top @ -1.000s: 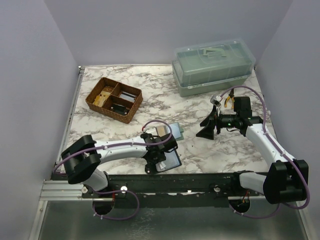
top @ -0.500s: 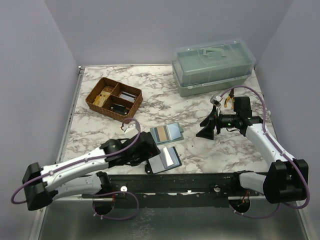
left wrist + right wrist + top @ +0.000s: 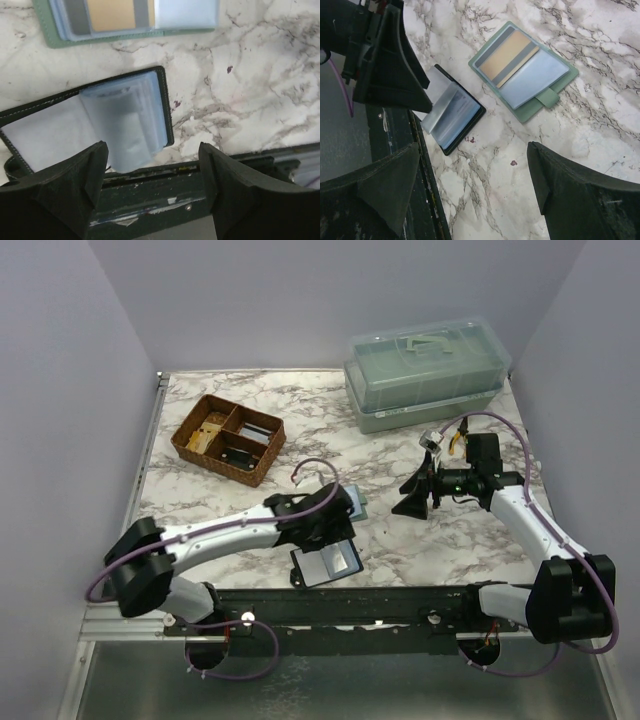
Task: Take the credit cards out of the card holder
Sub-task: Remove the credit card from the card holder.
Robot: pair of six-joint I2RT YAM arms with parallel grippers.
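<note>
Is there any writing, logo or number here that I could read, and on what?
None can be read.
Black wallet: clear sleeves, no print showing.
Green wallet: card with tan and grey bands, no legible marks.
Box lid: raised shape, too blurred to read.
Tray: contents too small to tell.

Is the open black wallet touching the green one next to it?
Apart. The right wrist view shows a strip of bare marble tabletop between the black wallet and the green wallet.
</note>
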